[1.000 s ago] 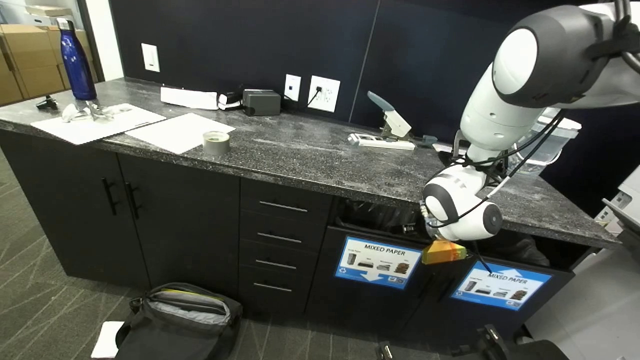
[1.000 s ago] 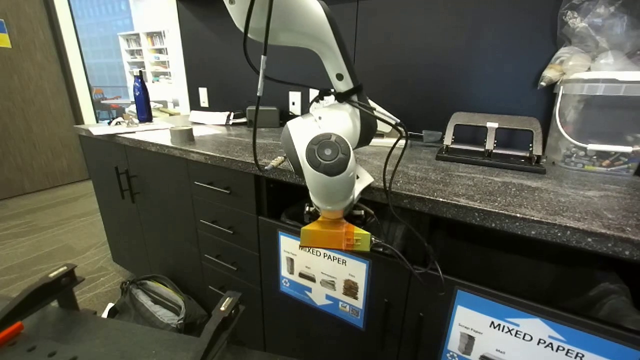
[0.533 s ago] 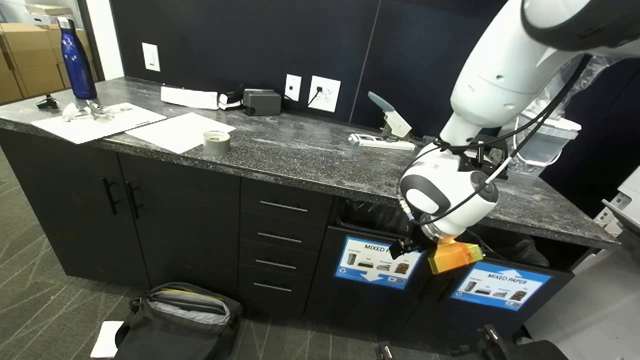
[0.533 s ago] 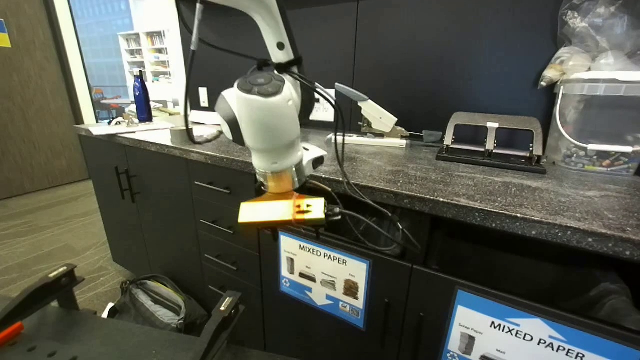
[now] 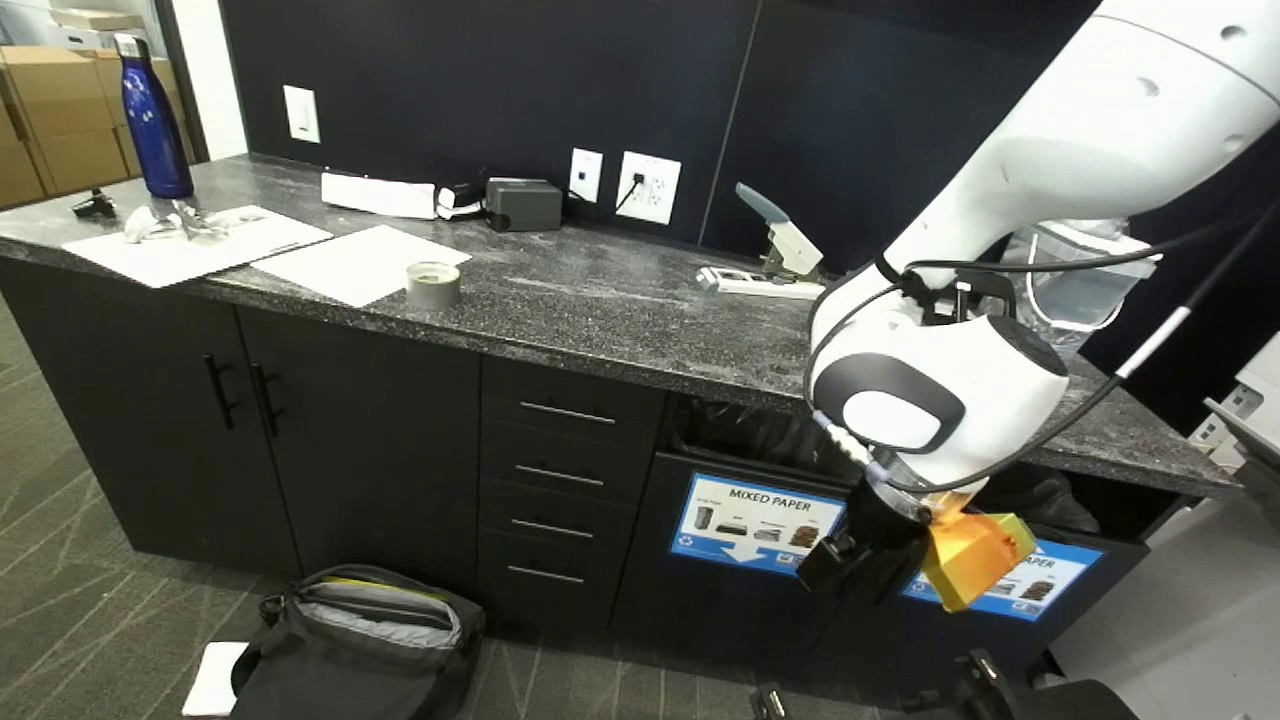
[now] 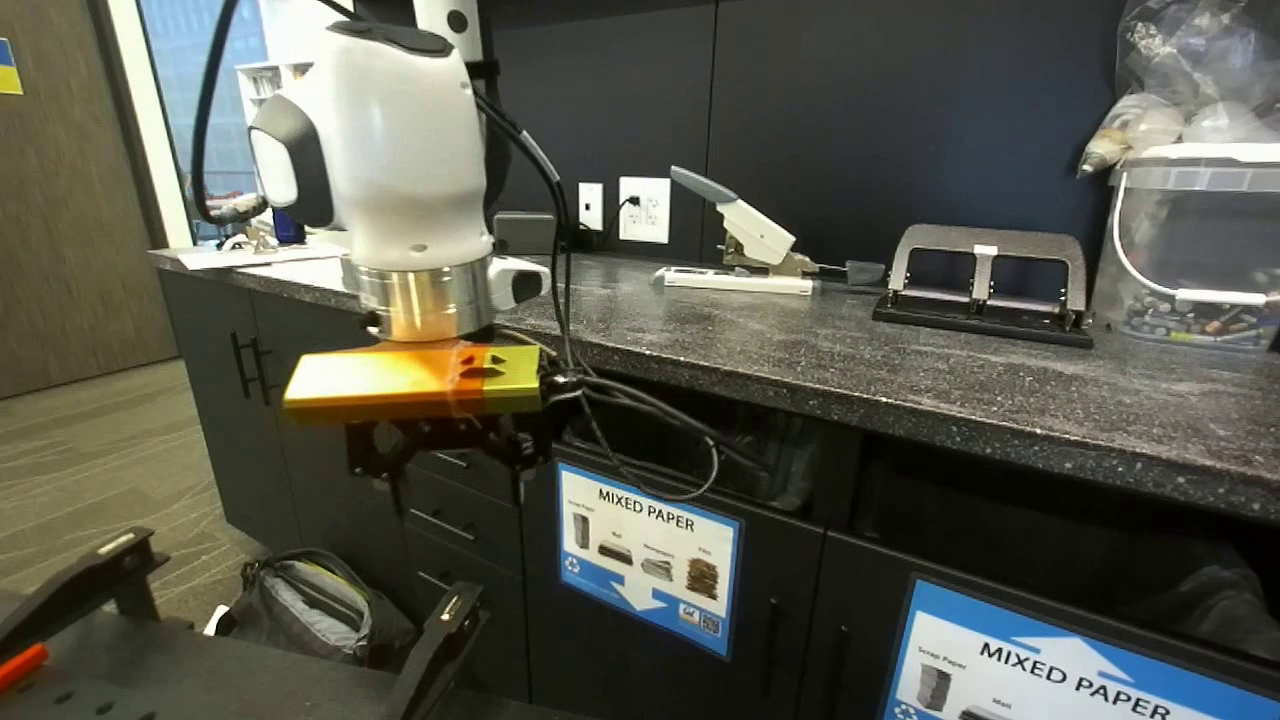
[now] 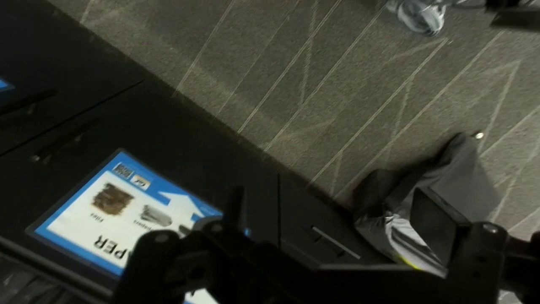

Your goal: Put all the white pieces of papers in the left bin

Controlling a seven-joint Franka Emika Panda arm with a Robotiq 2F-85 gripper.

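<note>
My gripper [image 6: 458, 495] has moved nearer since the earlier frame, now on the near side of the left bin [image 6: 772, 560]; I see its fingers [image 7: 436, 226] apart.

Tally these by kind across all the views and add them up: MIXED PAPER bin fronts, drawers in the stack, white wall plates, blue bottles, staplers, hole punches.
MIXED PAPER bin fronts: 2
Stacked drawers: 4
White wall plates: 3
Blue bottles: 1
Staplers: 1
Hole punches: 1
Total: 12
</note>
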